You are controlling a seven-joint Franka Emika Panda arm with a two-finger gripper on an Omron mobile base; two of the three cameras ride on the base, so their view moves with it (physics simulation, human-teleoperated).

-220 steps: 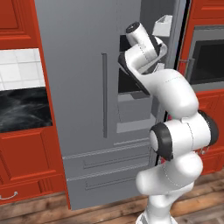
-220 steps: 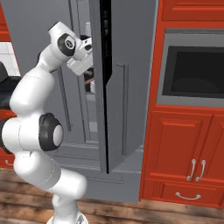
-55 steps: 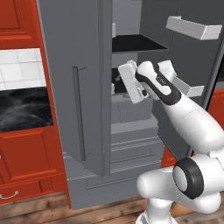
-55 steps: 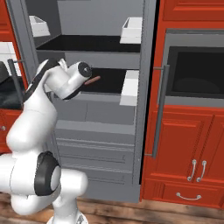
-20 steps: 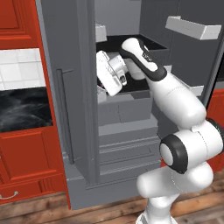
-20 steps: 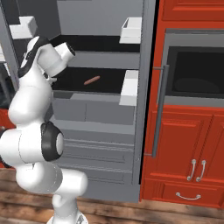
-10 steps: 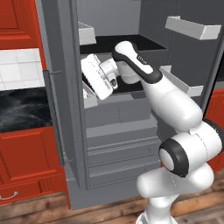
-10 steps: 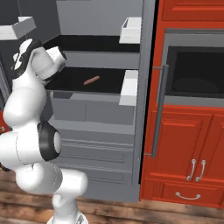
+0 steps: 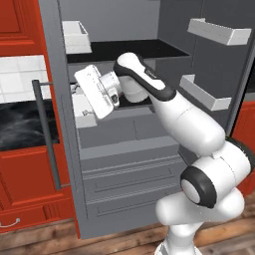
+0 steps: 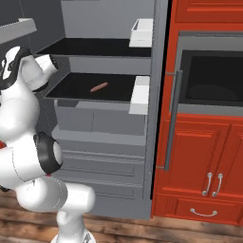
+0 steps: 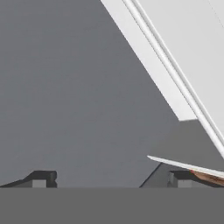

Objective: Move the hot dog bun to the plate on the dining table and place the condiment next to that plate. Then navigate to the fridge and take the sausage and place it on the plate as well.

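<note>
Nearest the base, the hand has swung left over the last second, pushing the fridge's left door wide; its finger tips stand well apart against the grey inner door face, holding nothing. With both doors now open, the way to the sausage looks clear, so I judge the door-opening step done and the reach for the sausage next. Further in, the sausage lies alone on the dark middle shelf, well apart from the hand, while the white door bins on both doors look empty as far as can be seen.
</note>
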